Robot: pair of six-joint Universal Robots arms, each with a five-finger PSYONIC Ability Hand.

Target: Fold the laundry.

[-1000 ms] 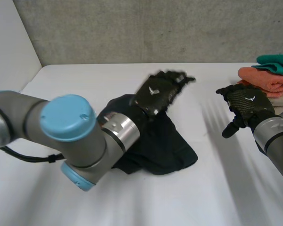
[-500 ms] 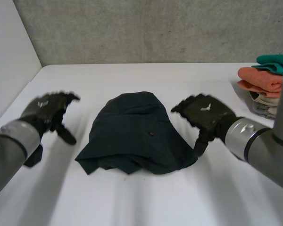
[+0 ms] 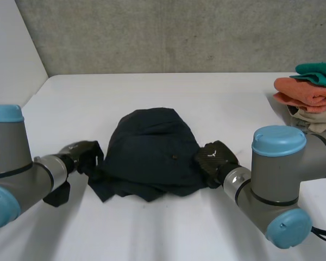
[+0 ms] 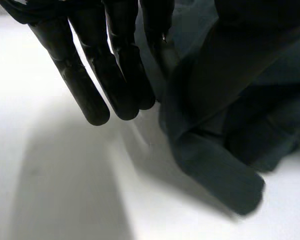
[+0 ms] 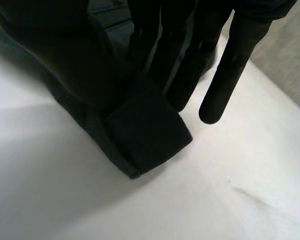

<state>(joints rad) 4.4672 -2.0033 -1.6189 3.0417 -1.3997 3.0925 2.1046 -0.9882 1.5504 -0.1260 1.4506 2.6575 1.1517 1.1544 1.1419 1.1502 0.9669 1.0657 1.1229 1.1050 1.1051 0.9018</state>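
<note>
- Nearest, on the white flat table (image 3: 152,234): the black left hand (image 3: 82,155) is at the near-left edge of the dark blue-black crumpled garment (image 3: 152,149). Its fingers (image 4: 90,85) are closed on that edge, pinching the cloth.
- The black right hand (image 3: 213,156) is at the near-right corner. Its fingers (image 5: 225,75) are straight over the corner w/ the thumb on the other side, closed on it.
- Step in hand, as I judge: take the two near corners. To do it well, each hand should pinch the real hem & not a loose inner fold. Both should lift at equal height, then pull apart gently so the cloth goes flat w/o dragging.
- The garment lies in the middle of the table, between both hands. It is a rounded heap of matte fabric w/ many soft creases and a small light dot, maybe a button, near the centre. No neat fold is made yet.
- Far right: a stack of folded towels, orange, green & beige (image 3: 309,92), well apart from the garment.
</note>
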